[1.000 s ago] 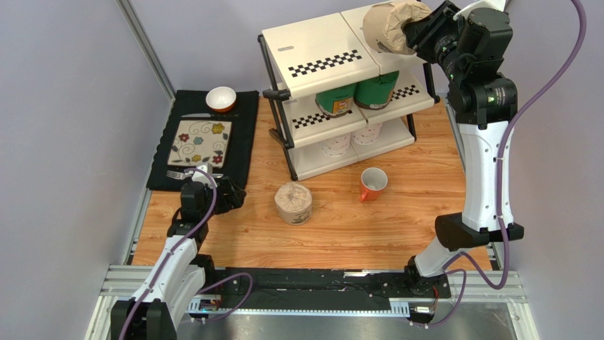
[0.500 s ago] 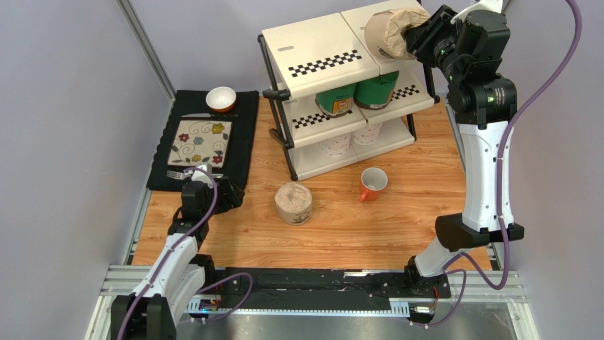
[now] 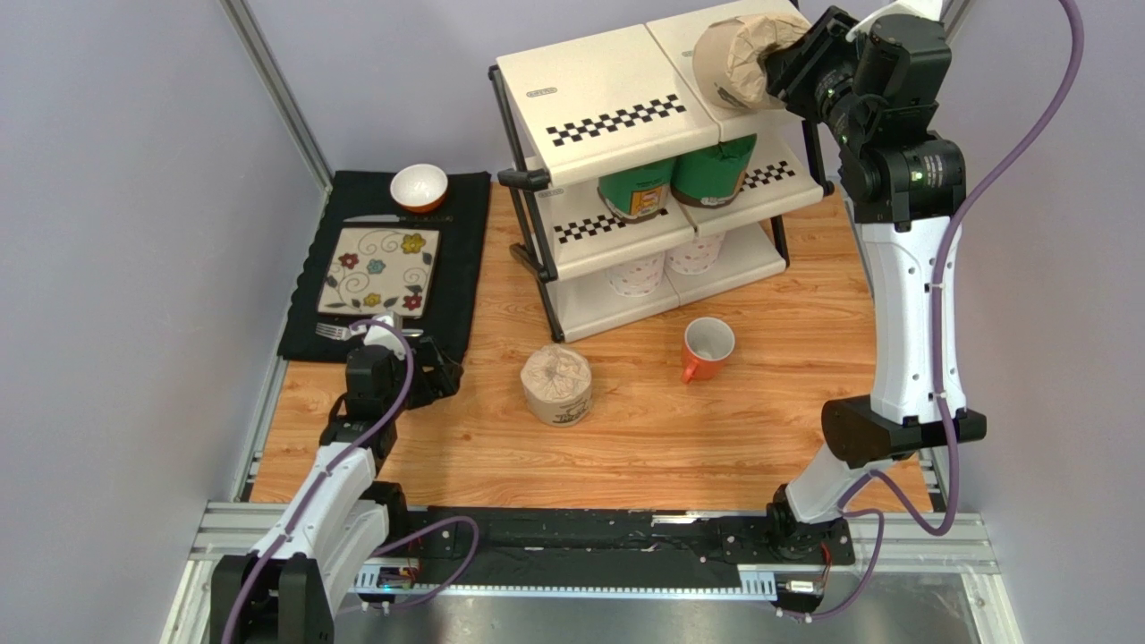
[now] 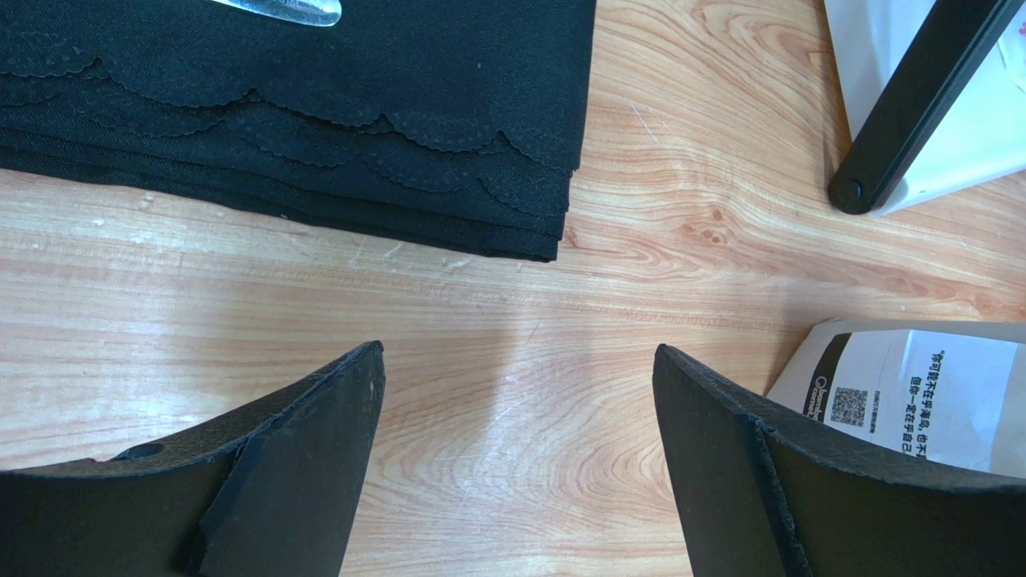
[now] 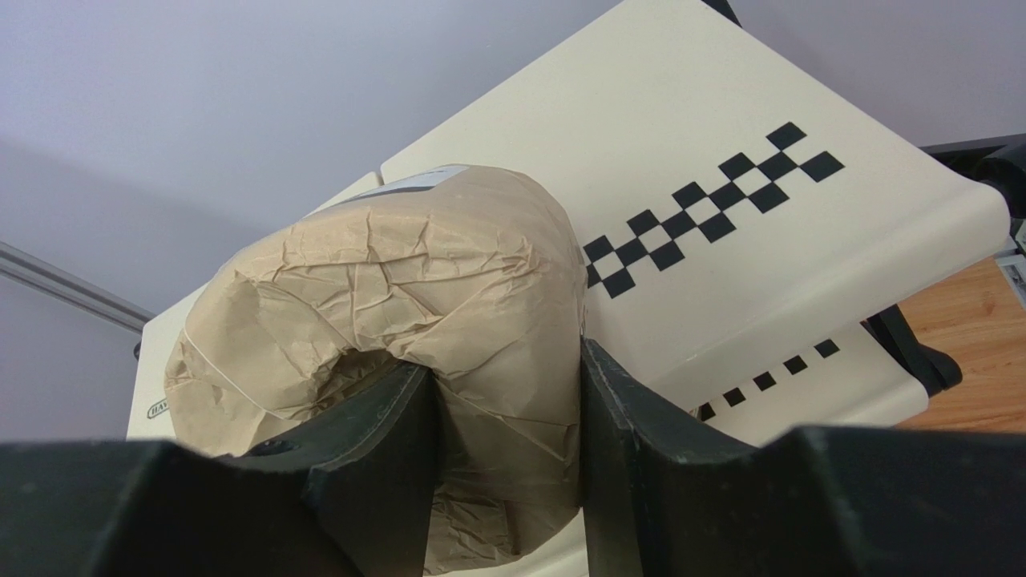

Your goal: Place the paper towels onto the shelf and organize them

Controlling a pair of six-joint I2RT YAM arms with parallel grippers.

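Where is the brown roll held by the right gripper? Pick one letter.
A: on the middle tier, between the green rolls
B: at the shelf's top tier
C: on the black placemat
B: the right gripper is shut on the brown roll up at the top panel of the shelf, above the green rolls on the middle tier.
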